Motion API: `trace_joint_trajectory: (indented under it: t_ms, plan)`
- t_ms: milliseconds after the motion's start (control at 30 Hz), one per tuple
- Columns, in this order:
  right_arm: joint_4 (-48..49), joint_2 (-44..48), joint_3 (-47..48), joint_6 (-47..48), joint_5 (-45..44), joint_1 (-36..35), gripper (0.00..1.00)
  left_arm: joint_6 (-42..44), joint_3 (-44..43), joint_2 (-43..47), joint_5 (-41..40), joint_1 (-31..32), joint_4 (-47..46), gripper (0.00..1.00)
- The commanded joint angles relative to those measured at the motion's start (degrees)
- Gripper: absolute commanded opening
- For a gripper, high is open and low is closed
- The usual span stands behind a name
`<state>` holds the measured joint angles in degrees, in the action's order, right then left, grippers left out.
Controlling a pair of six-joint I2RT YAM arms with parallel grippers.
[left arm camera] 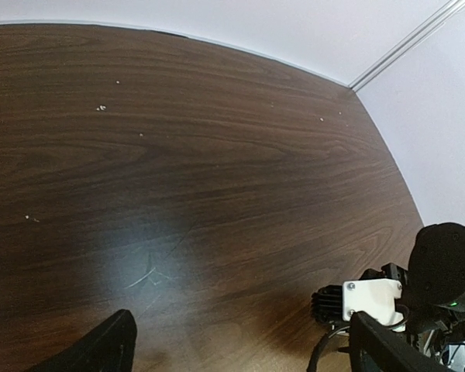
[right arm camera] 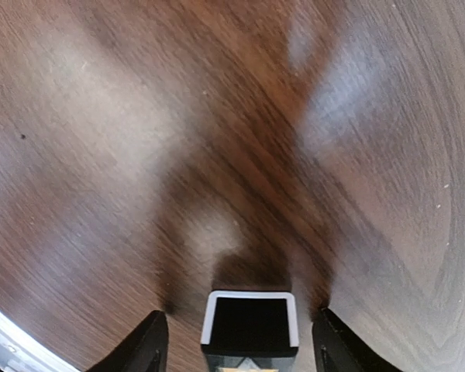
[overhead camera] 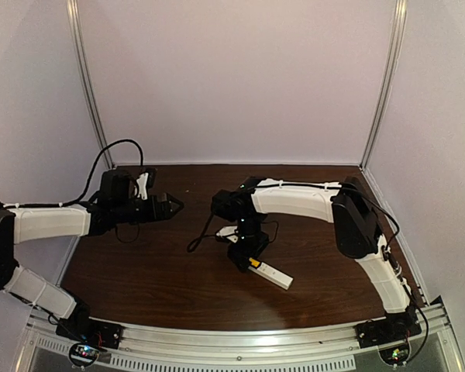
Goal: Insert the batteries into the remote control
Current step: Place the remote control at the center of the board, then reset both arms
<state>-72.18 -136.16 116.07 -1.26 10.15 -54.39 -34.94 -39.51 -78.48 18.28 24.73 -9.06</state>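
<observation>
Straddling remote control (overhead camera: 275,274) end, right tool (right arm camera: 240,314) spread without contact, left tool (left arm camera: 242,316) spread wide, unladen

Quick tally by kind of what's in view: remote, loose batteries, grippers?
Long, slim white plastic remote control: 1
Loose batteries on the dark wooden table: 0 visible
Black two-finger grippers: 2 (left gripper, right gripper)
Total: 3
</observation>
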Motion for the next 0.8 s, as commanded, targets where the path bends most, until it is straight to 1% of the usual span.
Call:
trace_joint_trajectory:
  t_ms: [0, 133, 200, 233, 433, 567, 667, 767]
  plan:
    - [1.34, -0.29, 2.05, 0.25, -0.10, -0.47, 0.70, 0.49, -1.72, -0.44, 1.10, -0.47, -0.39, 0.97]
    - [3.72, 2.95, 3.04, 0.17, 1.09, -0.38, 0.83, 1.27, -5.03, -1.44, 1.48, -0.47, 4.43, 0.97]
    - [6.19, 5.18, 2.36, -0.25, 2.18, -0.10, 0.95, 1.95, -6.38, -1.12, 1.90, -0.55, 6.21, 0.97]
    - [7.61, 6.62, 1.56, -0.50, 2.82, 0.17, 0.99, 2.27, -7.01, -0.64, 1.92, -0.56, 7.33, 0.97]
    - [20.30, 18.12, -8.53, -3.15, 6.94, 3.41, 1.00, 6.47, -15.83, 2.44, -0.29, -0.56, 19.46, 0.97]
    - [31.40, 28.18, -19.14, -5.72, 10.05, 7.45, 1.00, 9.94, -21.64, 3.28, -0.74, -0.56, 25.14, 0.97]
    - [39.40, 35.10, -27.47, -8.33, 13.13, 12.04, 1.00, 10.35, -23.28, 3.14, -1.19, -0.55, 27.33, 0.97]
    - [48.21, 42.57, -36.96, -11.43, 16.42, 16.59, 1.00, 10.50, -21.91, 3.44, -1.09, -0.56, 27.26, 0.97]
